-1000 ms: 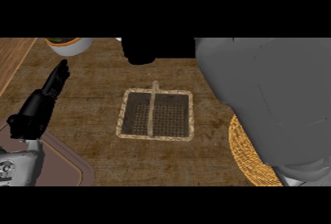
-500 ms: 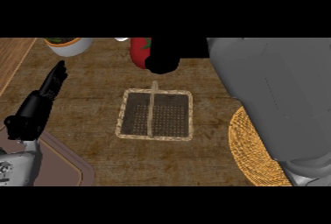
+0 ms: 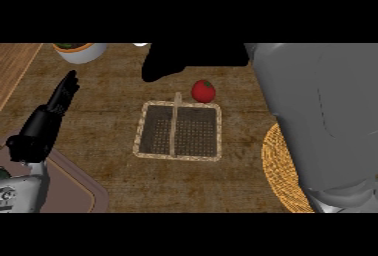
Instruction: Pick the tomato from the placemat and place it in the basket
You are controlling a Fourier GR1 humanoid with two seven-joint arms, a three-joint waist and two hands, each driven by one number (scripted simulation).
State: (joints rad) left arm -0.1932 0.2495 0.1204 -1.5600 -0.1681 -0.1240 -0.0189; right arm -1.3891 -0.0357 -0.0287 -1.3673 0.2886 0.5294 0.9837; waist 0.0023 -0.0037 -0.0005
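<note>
The red tomato with a green stalk shows free of any hand, just past the far rim of the woven basket. I cannot tell whether it rests on the counter or is in the air. My right hand is a dark shape above it, spread wide, not touching it; its grey forearm fills the right side. The round straw placemat lies partly hidden under that forearm. At the left edge, my left hand rests open, fingers straight and pointing away.
A white bowl with dark contents stands at the far left corner. A brown tray lies at the lower left under my left forearm. A lighter wooden strip runs along the left edge.
The tomato was half hidden in my right hand; now it is out of the hand and lower, by the basket's far rim. The right hand has spread. The left hand has not moved.
</note>
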